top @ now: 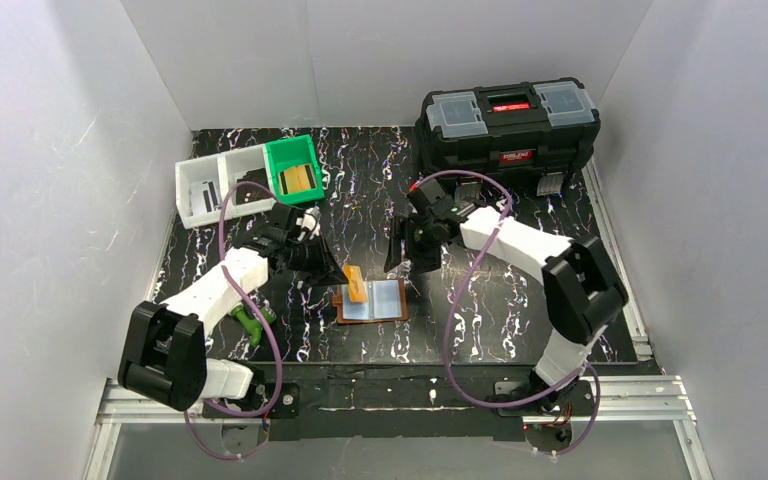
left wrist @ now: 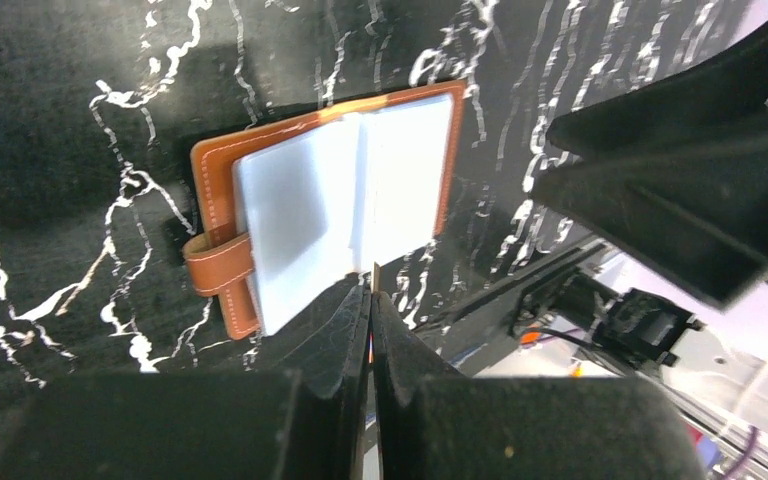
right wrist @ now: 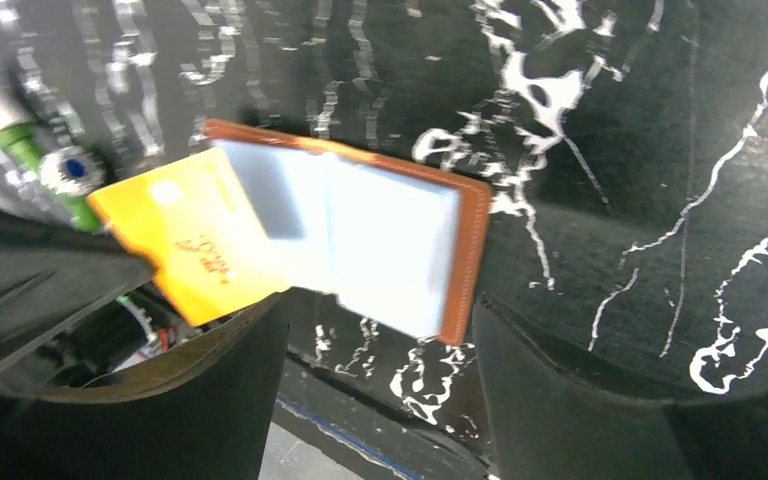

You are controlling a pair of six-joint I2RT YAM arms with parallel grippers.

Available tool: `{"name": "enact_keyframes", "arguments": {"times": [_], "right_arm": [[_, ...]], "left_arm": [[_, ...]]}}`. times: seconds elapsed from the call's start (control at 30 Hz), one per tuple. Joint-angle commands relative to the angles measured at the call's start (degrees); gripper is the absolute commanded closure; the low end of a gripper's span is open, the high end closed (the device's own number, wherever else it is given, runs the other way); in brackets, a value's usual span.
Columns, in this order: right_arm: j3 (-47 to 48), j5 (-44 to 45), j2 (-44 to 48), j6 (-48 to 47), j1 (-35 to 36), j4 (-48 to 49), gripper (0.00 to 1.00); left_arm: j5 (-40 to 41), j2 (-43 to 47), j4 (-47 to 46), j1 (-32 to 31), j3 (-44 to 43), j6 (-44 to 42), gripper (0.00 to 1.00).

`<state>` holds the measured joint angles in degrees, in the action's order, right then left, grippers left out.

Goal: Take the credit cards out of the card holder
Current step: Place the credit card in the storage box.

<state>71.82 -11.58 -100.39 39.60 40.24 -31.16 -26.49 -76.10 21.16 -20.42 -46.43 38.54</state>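
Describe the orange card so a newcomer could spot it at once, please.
Near the front edge of the black marbled table lies an open brown card holder. The orange card sits over its left half, pinched by the left gripper, bright orange against the pale blue pockets.

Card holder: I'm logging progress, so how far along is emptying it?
Done: card holder lies open. In hand: left gripper pinches an orange card over one page; right gripper open. Left: passing it to the right gripper; more cards in the pockets cannot be told.

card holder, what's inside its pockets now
Only flat, glossy pale pockets show. The left gripper pinches an orange card over the card holder. Cards within the opaque pockets would be hidden.
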Motion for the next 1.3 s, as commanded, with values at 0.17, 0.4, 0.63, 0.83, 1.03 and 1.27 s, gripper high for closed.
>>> {"name": "enact_keyframes", "arguments": {"times": [0.17,0.4,0.63,0.83,1.03,1.27], "right_arm": [[-10.4,-16.6,12.6,5.2,-3.7,23.6,0.14],[-17.1,-26.7,15.0,15.2,-8.8,40.2,0.15],[-19.8,-30.2,13.4,25.0,-9.1,52.5,0.19],[-20.4,-31.6,11.0,30.3,-9.1,58.9,0.33],[-19.7,-32.0,10.3,31.2,-9.1,59.5,0.71],[-19.8,-33.4,9.2,33.1,-9.1,61.3,0.99]], "left_arm": [[-14.2,3.2,-11.4,5.5,-3.4,9.9,1.0],[-21.7,1.4,-27.7,7.3,-1.5,21.9,1.0],[-23.2,0.7,-31.8,7.3,-0.8,25.2,1.0],[-24.0,0.6,-33.9,7.4,0.4,26.8,1.0],[-24.6,0.7,-36.3,7.3,1.6,28.1,1.0],[-25.9,0.0,-39.5,7.3,2.4,29.6,0.97]]}}
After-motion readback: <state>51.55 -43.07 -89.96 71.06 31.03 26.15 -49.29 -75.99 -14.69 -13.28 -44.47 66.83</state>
